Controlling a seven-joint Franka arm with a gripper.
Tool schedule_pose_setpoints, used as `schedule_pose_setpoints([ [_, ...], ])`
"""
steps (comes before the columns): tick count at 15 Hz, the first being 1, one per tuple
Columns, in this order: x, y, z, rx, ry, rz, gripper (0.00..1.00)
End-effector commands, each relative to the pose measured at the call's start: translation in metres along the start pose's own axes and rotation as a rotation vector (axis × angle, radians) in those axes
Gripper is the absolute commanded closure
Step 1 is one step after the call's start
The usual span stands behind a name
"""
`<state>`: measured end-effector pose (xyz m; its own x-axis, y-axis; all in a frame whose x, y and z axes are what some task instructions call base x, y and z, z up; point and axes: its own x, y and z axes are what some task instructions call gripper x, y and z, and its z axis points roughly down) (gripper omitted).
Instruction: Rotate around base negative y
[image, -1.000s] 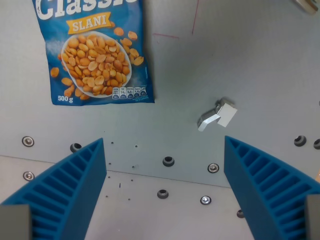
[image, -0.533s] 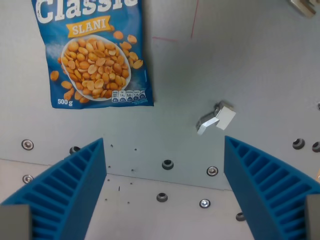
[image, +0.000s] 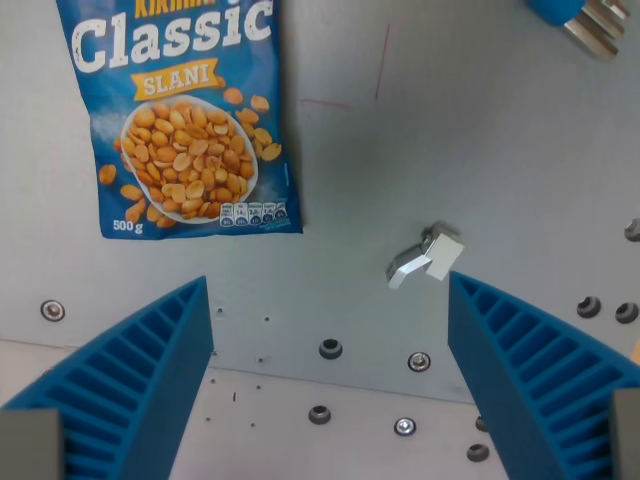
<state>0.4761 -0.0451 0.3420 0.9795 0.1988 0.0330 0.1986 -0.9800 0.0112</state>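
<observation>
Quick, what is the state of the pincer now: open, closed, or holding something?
Pincer: open, jaws wide apart, holding nothing; only the bare table shows between them.

My blue ribbed gripper (image: 330, 380) is spread wide along the bottom; a blue peanut bag (image: 180, 120) lies upper left, a small grey, perhaps metal bracket (image: 425, 257) centre-right.

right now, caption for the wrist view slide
Open gripper above grey table, peanut bag and small metal bracket ahead.

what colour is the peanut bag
Blue peanut bag, white lettering, yellow banner; wrist view.
</observation>
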Motion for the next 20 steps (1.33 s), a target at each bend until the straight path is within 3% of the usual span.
schedule_pose_setpoints([
  [1,-0.0095,-0.0025,0.0006,-0.037,0.196,0.0,0.0],
  [20,-0.0095,-0.0025,0.0006,-0.087,0.444,0.003,0.0],
])
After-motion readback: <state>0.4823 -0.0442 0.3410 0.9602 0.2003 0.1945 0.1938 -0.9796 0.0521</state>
